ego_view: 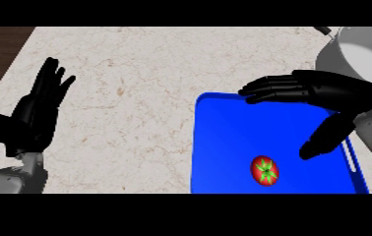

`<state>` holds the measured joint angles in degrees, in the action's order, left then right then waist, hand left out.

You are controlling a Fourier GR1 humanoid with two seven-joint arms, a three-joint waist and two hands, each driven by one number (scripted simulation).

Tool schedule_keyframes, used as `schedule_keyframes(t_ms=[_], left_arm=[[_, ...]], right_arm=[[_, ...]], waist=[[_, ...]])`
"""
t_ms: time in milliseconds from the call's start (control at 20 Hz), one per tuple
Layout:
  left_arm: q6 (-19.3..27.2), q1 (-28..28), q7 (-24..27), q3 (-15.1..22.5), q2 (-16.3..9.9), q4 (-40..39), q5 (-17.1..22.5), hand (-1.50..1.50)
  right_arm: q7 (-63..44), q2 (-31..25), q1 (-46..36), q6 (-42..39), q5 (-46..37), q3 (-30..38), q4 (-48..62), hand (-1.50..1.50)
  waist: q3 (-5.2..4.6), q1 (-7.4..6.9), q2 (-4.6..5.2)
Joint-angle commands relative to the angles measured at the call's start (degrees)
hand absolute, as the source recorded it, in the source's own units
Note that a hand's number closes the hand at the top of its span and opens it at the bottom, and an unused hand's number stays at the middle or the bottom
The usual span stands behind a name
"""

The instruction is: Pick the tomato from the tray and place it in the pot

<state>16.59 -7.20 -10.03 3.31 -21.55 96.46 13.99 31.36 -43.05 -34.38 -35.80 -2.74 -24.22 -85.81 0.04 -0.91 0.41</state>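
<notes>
pale marbled stone makes up the counter (pixel 145 82), with a strip of dark wood showing past its far left corner. on the right side sits a bright blue tray (pixel 225 146), running off the lower edge of the head view. the tomato (pixel 265 170) lies inside the tray near its front, red with a green star-shaped stem facing up, and nothing is touching it. the right hand (pixel 320 90) reaches in from the right and hangs over the far half of the tray, fingers stretched out toward the left past the tray's far rim, thumb pointing down toward the tomato and stopping just short of it. that hand is spread wide and holds nothing. behind it, at the upper right corner, a grey pot (pixel 341 53) stands on the counter, partly cut off by the view's edge and partly hidden by the right forearm, with a small dark handle piece showing at its top. the tomato is well apart from the pot. over at the left edge the left hand (pixel 36 112) rests with its fingers straight and pointing up, palm relaxed and unclenched, well away from the tray, with a bit of grey forearm below it.
</notes>
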Motion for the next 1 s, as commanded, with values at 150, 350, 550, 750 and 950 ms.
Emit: schedule_keyframes(t_ms=[150, 350, 550, 750, 950], left_arm=[[-0.6, -2.5, 0.4, -1.0, 0.7, -3.2, 0.1, 0.00], [-3.0, -3.8, 0.3, -3.6, -0.7, -5.3, 1.7, 0.00], [-0.1, -4.0, -2.3, -1.6, 1.0, -3.3, -2.3, 0.00], [-5.0, -3.4, 1.2, -5.6, -0.1, -5.7, 0.5, 0.00], [-3.2, -2.8, -3.9, -4.3, 1.1, -0.5, -0.9, 0.00]], right_arm=[[3.0, -5.0, -1.2, -3.4, -14.5, -11.7, -9.0, -1.50], [-0.3, -5.7, -2.5, -5.2, -17.5, -14.0, -11.1, -1.50], [-2.4, -4.8, 2.2, -4.5, -21.1, -14.6, -14.0, -1.50], [-1.6, -0.9, 2.2, -4.9, -24.1, -14.5, -10.7, -1.50], [-0.4, -3.5, 8.5, -1.9, -29.4, -15.5, -12.9, -1.50]], waist=[[-0.07, 1.00, -0.35], [-0.09, 0.72, -0.35], [-0.05, 1.07, -0.49], [-0.07, 0.65, -0.39], [-0.04, 0.81, -0.48]])
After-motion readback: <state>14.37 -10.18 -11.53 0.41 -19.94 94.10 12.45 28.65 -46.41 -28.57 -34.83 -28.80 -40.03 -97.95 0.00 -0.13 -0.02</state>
